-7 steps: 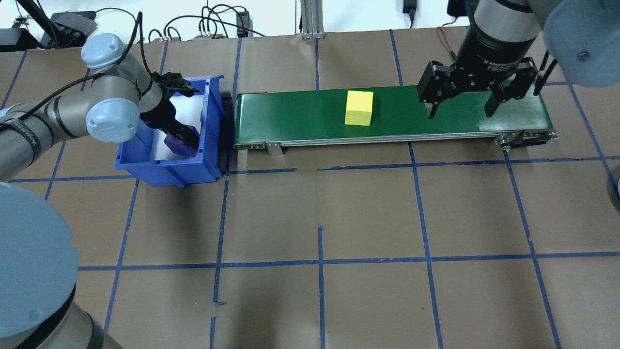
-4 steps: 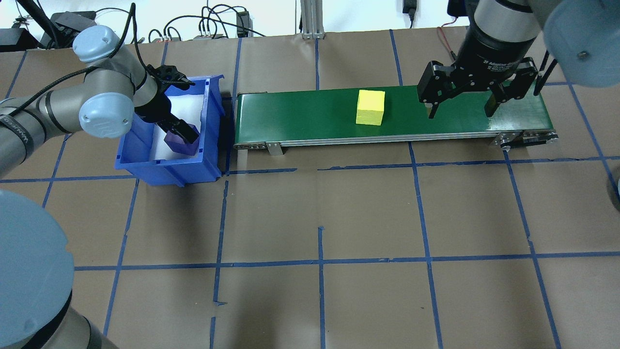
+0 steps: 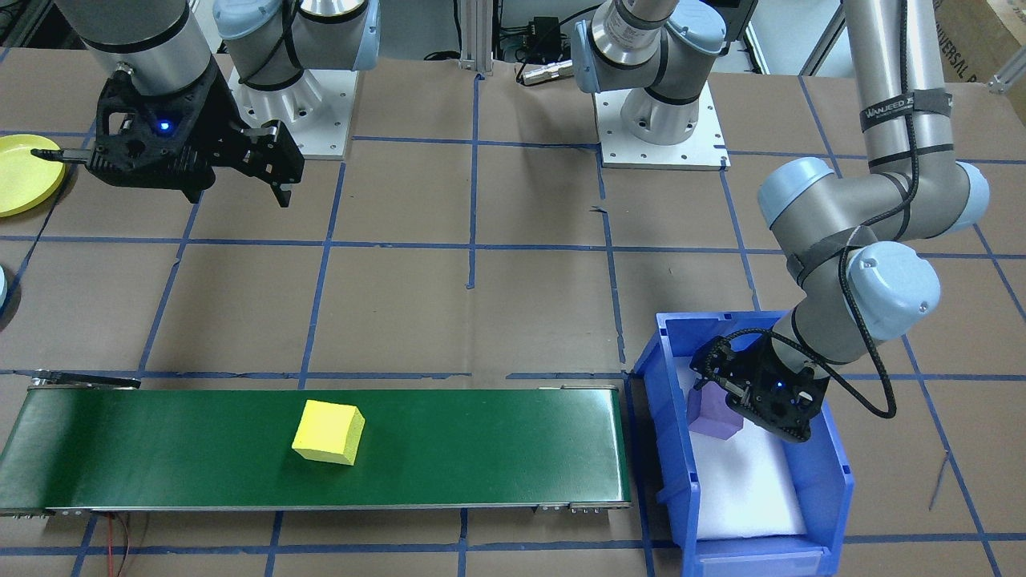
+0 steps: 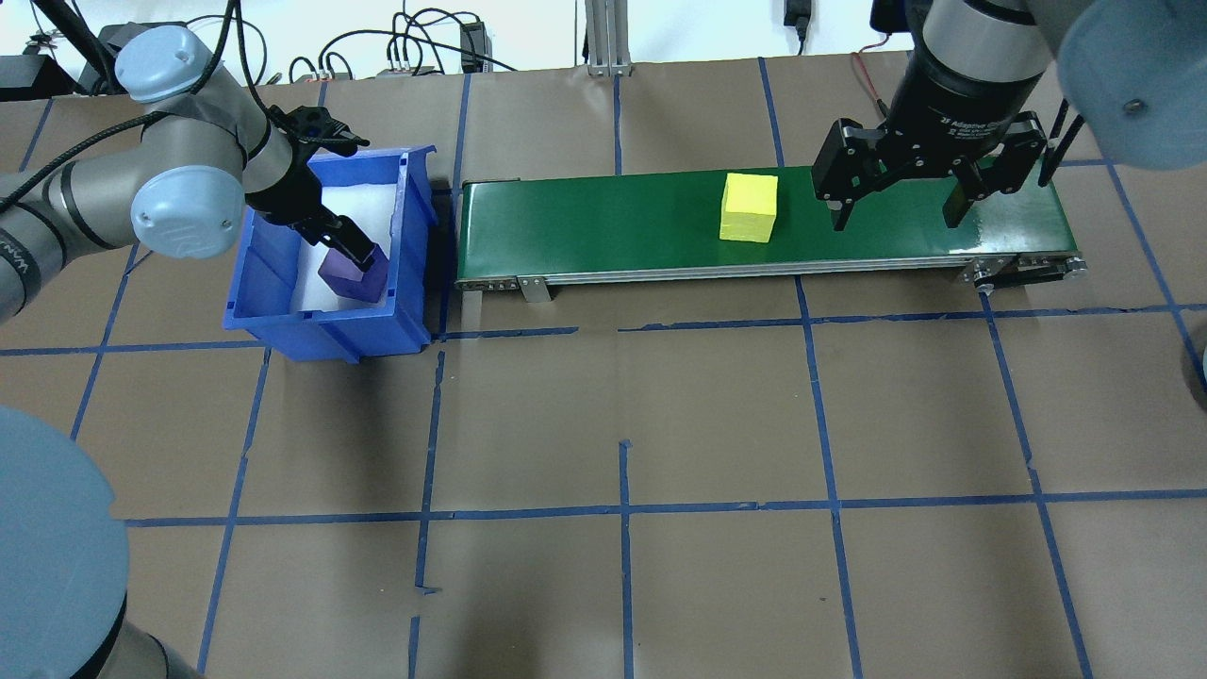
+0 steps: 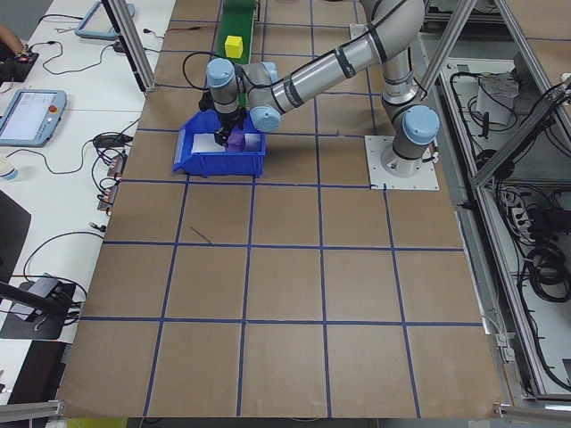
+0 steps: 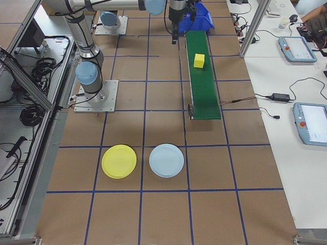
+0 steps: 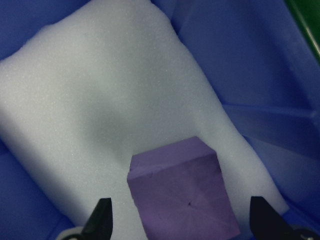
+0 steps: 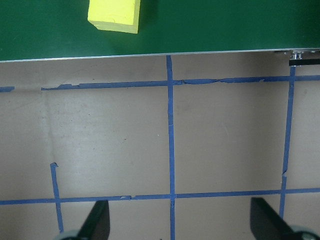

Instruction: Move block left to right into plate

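A yellow block (image 4: 749,206) rides on the green conveyor belt (image 4: 585,226), right of its middle; it also shows at the top of the right wrist view (image 8: 114,15). My right gripper (image 4: 896,203) hangs open above the table in front of the belt, just right of that block. A purple block (image 7: 182,197) rests on white foam in the blue bin (image 4: 321,330). My left gripper (image 7: 181,220) is down in the bin, open, its fingers (image 7: 102,217) standing on either side of the purple block with gaps. The yellow plate (image 6: 119,161) lies on the table beyond the belt's right end.
A light blue plate (image 6: 166,160) lies beside the yellow one. The bin stands close to the belt's left end. Cables and boxes line the far table edge (image 4: 405,57). Brown paper with blue tape lines (image 4: 622,509) covers the table in front of the belt.
The yellow block has travelled right along the belt toward my right gripper. My left arm has risen a little, its gripper still over the purple block. The right gripper has stayed put.
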Available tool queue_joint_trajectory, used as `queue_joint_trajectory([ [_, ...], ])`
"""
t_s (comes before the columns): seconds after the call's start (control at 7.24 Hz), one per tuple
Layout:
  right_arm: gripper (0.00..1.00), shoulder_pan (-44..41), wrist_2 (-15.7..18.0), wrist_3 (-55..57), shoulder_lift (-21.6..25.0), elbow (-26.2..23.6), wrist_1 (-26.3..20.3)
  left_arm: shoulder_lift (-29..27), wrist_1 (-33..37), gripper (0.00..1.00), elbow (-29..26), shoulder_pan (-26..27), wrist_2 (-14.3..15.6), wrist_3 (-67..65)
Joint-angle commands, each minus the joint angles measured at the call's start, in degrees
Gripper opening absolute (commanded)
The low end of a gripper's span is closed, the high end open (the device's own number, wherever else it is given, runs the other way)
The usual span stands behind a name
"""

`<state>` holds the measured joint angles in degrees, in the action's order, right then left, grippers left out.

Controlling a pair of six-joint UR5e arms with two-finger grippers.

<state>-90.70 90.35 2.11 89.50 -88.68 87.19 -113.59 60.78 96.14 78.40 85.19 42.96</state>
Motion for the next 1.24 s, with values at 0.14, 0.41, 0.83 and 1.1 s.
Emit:
queue_joint_trajectory([
  [0.14, 1.00, 0.0, 0.0, 0.0, 0.1, 0.0, 0.0, -2.8, -0.5, 0.96, 0.8, 0.0, -1.7, -0.3],
  [0.41, 1.00, 0.0, 0.0, 0.0, 0.1, 0.0, 0.0, -3.8, -0.6, 0.84, 0.4, 0.0, -1.3, -0.2],
  [0.83, 1.00, 8.1, -0.9, -4.5, -4.6, 3.7, 7.4, -0.2, 0.3, 0.35, -2.3, 0.1, -0.9, -6.4],
  [1.1, 1.00, 20.6, -8.7, -14.1, -14.7, 7.1, 10.4, 2.3, 11.7, 0.35, -13.0, 0.6, -1.0, -12.9],
])
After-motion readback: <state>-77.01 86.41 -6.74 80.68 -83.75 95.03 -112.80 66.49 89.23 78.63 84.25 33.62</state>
